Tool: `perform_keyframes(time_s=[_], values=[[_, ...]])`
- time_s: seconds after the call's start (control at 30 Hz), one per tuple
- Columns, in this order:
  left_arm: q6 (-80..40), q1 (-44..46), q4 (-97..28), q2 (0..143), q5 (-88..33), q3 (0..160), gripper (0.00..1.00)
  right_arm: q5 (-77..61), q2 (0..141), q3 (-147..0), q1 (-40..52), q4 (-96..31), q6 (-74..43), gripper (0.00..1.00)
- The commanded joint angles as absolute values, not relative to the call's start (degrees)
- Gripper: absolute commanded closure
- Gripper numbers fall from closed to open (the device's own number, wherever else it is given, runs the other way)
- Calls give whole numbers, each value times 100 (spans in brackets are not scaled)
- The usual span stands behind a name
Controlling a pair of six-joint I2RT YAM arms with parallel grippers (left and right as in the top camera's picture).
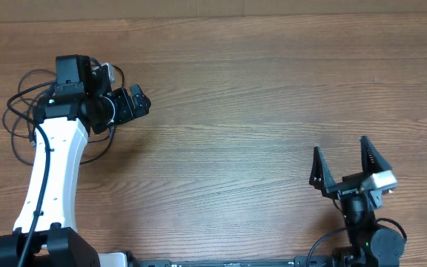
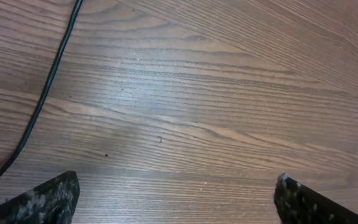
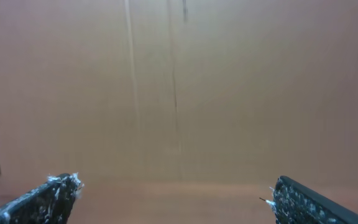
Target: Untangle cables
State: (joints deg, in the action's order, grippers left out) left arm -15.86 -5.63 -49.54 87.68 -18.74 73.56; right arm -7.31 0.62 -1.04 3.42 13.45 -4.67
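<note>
The cables (image 1: 10, 111) are thin black cords looped in a tangle at the far left of the table, partly hidden under my left arm. My left gripper (image 1: 141, 104) points right, just past the tangle, and stands open and empty. In the left wrist view one cable strand (image 2: 42, 106) runs down the left side over the wood, well clear of the open left gripper (image 2: 178, 186). My right gripper (image 1: 341, 159) is open near the front right, far from the cables. The right wrist view shows the right gripper (image 3: 174, 183) wide apart with nothing between its fingers.
The wooden table (image 1: 258, 96) stretches between the two arms. A brown cardboard wall (image 3: 179, 87) stands behind the table's far edge. The left arm's white link (image 1: 50, 178) lies across the left side, over part of the cords.
</note>
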Motion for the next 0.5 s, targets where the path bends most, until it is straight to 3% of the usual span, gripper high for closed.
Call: perform_keyframes(time_s=[0.0, 0.23, 0.47], values=[[-1455, -558, -4945, 8785, -1951, 7424, 1, -775, 16, -43, 368, 976, -462, 0], [-1457, -558, -4945, 8785, -1951, 7424, 1, -773, 16, -43, 368, -443, -462, 0], [-1457, -558, -4945, 8785, -1949, 7424, 0, -755, 16, -45, 368, -410, -460, 0]])
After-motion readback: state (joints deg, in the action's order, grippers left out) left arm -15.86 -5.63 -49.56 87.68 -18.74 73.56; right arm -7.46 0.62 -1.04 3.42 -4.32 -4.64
